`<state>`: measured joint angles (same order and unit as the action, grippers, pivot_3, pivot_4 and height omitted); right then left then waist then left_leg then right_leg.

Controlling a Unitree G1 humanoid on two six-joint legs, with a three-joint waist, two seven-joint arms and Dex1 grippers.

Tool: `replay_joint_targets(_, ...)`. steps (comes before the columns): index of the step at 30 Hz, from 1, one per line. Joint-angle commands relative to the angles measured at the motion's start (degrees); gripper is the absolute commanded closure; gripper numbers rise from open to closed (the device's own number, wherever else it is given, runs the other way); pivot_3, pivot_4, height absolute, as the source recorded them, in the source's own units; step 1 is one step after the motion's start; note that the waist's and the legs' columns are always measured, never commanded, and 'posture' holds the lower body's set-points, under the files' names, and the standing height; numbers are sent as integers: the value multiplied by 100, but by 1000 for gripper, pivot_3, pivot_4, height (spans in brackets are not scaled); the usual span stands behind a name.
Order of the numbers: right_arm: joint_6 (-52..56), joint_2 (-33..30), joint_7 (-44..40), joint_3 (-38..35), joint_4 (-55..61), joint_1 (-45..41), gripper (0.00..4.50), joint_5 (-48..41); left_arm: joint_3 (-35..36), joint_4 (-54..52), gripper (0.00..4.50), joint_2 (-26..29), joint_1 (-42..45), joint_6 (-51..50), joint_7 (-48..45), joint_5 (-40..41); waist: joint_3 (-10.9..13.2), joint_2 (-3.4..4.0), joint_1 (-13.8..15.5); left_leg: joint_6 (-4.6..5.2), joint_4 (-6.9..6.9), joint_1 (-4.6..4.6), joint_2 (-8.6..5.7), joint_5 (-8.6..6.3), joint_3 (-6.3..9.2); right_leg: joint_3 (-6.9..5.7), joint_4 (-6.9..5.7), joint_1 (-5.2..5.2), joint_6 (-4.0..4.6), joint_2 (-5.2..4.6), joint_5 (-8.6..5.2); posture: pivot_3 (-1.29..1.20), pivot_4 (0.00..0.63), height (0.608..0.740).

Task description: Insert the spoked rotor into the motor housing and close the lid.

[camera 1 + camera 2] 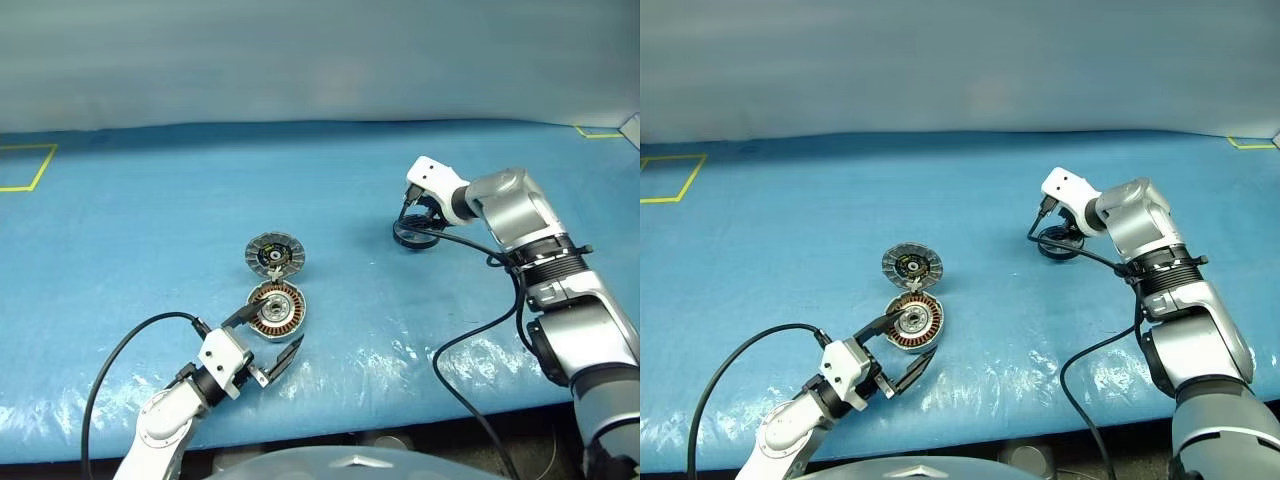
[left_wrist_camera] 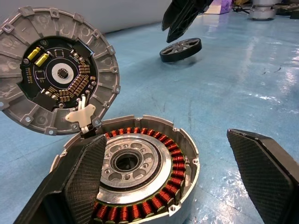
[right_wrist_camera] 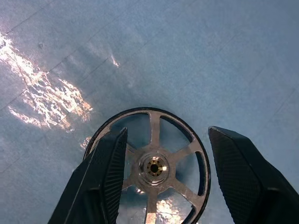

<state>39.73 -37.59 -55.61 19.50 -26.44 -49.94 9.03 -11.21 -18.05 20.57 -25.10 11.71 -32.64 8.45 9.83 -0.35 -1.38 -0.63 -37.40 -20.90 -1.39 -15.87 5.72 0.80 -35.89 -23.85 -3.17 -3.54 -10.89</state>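
Black rim, shiny metal spokes: from my head, the spoked rotor (image 1: 417, 234) lies flat on the blue tabletop (image 1: 150, 230), right under my right claw (image 1: 418, 212). At my wrist, both fingers (image 3: 105, 182) stand apart over it. It looks hard, light and slippery, so I'd pinch the rim.

Legible text: none. The lid (image 2: 55, 70) carries a dark circuit board at its centre, with small yellowish print at about 9 o'clock of the hub, too small to read. No label, brand or number shows on the motor housing (image 2: 135, 175) or the spoked rotor (image 3: 152, 168).
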Motion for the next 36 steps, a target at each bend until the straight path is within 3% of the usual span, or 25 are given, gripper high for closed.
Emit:
replay_joint_targets(1,235,-85,11,-182,311,58,1592,-62,-1,-10,0,24,29,126,-55,32,0,0,-2,0,0,0,0,0,0,0,0,0,0,0,0,0,150,740)
replay_joint_targets(19,576,-187,-161,-136,660,285,1592,-224,-15,67,0,-34,1,140,-78,29,-1,3,-21,0,-4,1,1,0,-2,0,-2,1,-6,0,3,0,150,740)
replay_joint_targets(36,471,-197,173,-148,478,432,1592,-175,-53,115,0,-46,47,132,-88,21,-2,4,-23,0,-16,1,1,0,-3,0,-3,4,-10,1,5,0,150,740)
